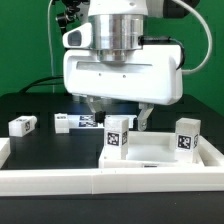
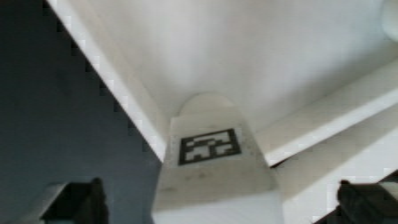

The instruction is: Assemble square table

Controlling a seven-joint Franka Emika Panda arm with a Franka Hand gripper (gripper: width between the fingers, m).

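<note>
The white square tabletop [image 1: 160, 152] lies rim up at the front of the exterior view. Two white legs stand upright on it, one [image 1: 119, 136] at its left corner and one [image 1: 187, 136] at its right. A third leg [image 1: 22, 124] lies loose on the black table at the exterior view's left. A fourth leg lies just left of the marker board. My gripper [image 1: 120, 114] hangs open just above the left upright leg. In the wrist view that tagged leg [image 2: 214, 150] stands between my spread fingers [image 2: 75, 202], untouched, with the tabletop [image 2: 267, 60] behind it.
The marker board [image 1: 76, 121] lies flat behind the tabletop, left of centre. The long white L-shaped border wall [image 1: 90, 182] runs along the front and up the right side. A green backdrop stands behind.
</note>
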